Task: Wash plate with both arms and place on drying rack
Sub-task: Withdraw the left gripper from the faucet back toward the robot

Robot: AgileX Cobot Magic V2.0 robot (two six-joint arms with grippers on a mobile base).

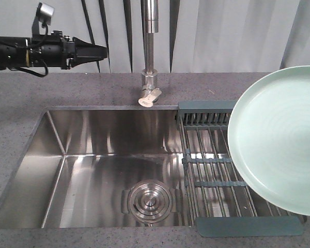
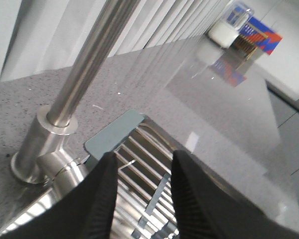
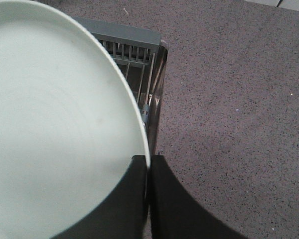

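Your left arm (image 1: 36, 49) reaches in level from the left edge, high over the countertop (image 1: 20, 103) behind the sink (image 1: 88, 155). Its grey-white camera module (image 1: 45, 11) stands up on top. The left gripper (image 1: 99, 50) points toward the faucet (image 1: 151, 51) and stops short of it, well apart from the plate. In the left wrist view the fingers (image 2: 102, 199) are spread, with nothing between them. Past the gap you look down on the wires and one blue-grey end piece of the drying rack (image 2: 112, 134), with the faucet's base just to the left. Far down the counter stand a jar (image 2: 229, 27) and a colourful box (image 2: 256, 37).

Your right gripper (image 3: 148, 162) is pinched onto the rim of the plate (image 3: 55, 124), one finger on the face and the other behind it. The plate is held by its rim in that grip, beside the rack's right end.

From the front, the pale green plate (image 1: 279, 139) is tilted steeply so its ringed face turns toward the camera. It hangs over the right side of the drying rack (image 1: 212, 165), covering that part of the wires. You cannot tell whether its lower edge touches the rack. The rack spans the sink's right end, and the round steel drain (image 1: 150, 199) sits in the basin to its left.
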